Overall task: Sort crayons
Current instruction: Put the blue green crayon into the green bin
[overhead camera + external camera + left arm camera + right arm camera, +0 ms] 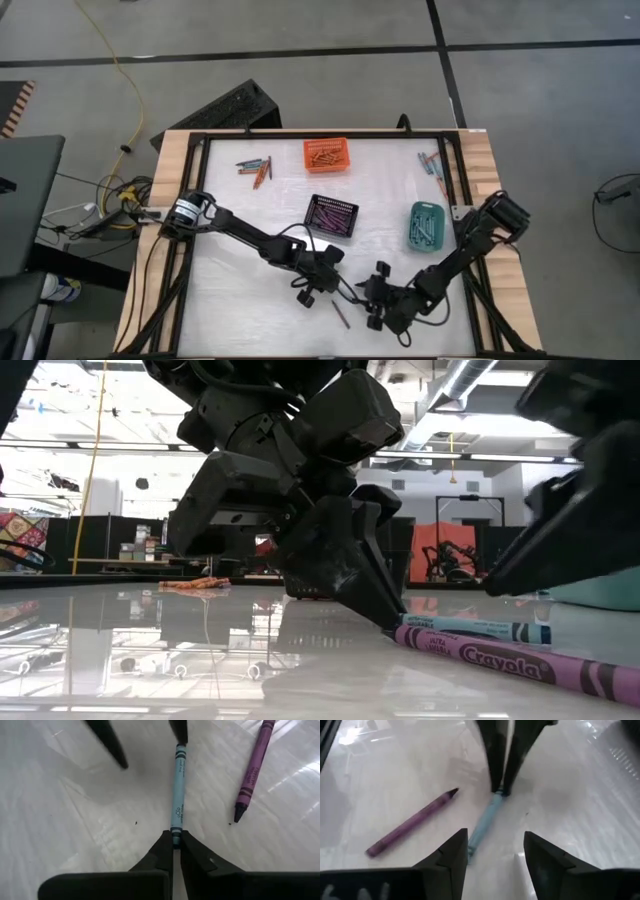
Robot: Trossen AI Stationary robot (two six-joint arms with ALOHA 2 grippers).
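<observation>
A teal-blue crayon [177,790] lies flat on the white table between my two grippers; it also shows in the right wrist view [482,827]. A purple crayon [252,770] lies beside it, flat on the table, untouched. My left gripper [173,845] is shut on one end of the blue crayon. My right gripper [495,855] is open and faces the left one. Its fingers stand at the crayon's other end, with one finger [455,852] close beside that end. My left gripper pinches the blue crayon's end [175,834] between its two fingertips. The fingers slant down toward the table and lie along the crayon [400,622]. The crayon lies flat on the table. My right gripper: I cannot tell whether its finger touches the crayon's other end [471,847].
An orange basket [327,155], a black basket [332,216] and a teal basket [427,225] stand farther back, each with crayons in it. Loose crayons lie at the far left [255,168] and far right [432,165]. Both arms crowd the near middle.
</observation>
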